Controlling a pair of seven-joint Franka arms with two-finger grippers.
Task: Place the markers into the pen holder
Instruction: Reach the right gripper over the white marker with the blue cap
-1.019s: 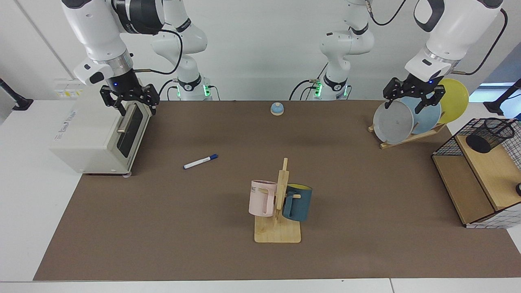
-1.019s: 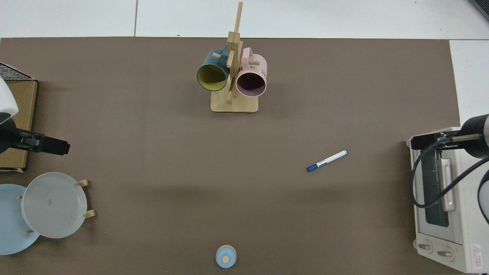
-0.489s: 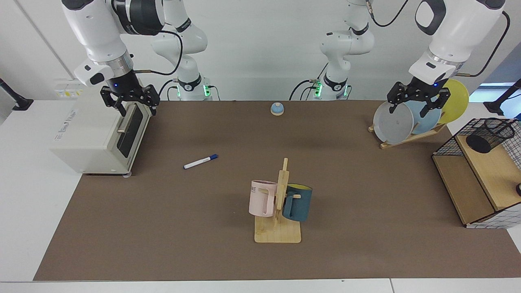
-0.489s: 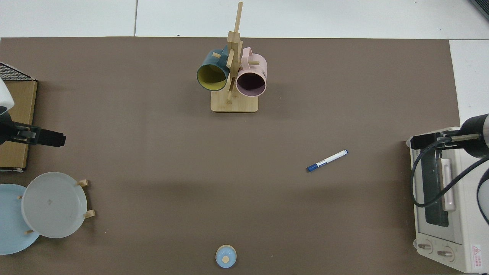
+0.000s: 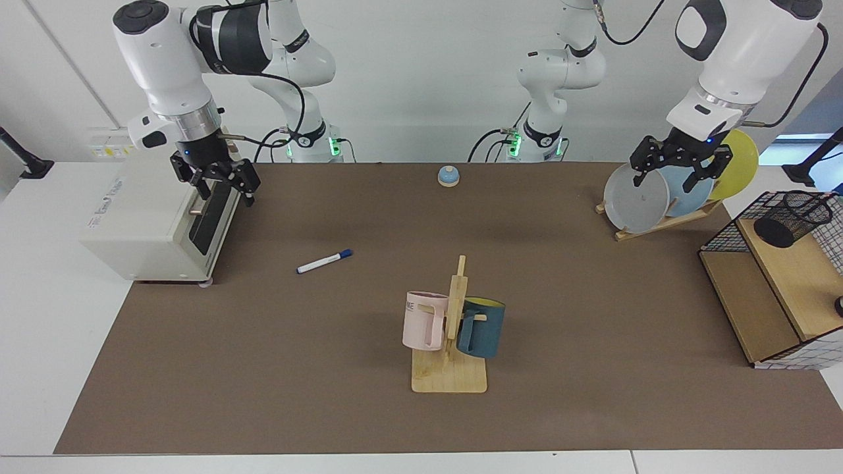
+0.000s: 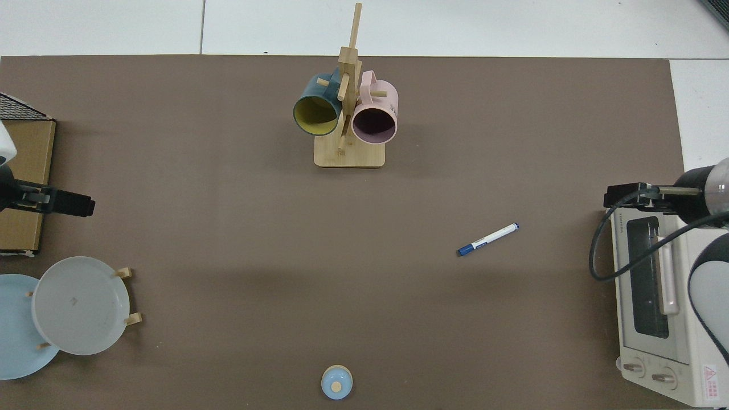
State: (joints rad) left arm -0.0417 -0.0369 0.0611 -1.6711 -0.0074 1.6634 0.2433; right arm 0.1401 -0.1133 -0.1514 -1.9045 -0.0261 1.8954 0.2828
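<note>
Across the facing view, left to right:
right gripper [image 5: 220,185]: hung over the toaster oven [image 5: 155,220], fingers spread wide
marker [image 5: 324,261]: laid flat on the brown mat [image 5: 263,368], print too small to be read
pink mug [image 5: 425,320]: "ME" can be made out
left gripper [image 5: 678,168]: held over the plate rack [image 5: 658,224], fingers spread
pen holder [image 5: 792,218]: parked on the wooden shelf box [image 5: 777,296]

Bright, even overhead light; soft shadows pooled under objects on the surface [image 5: 263,368]. No glare, both views in focus.
</note>
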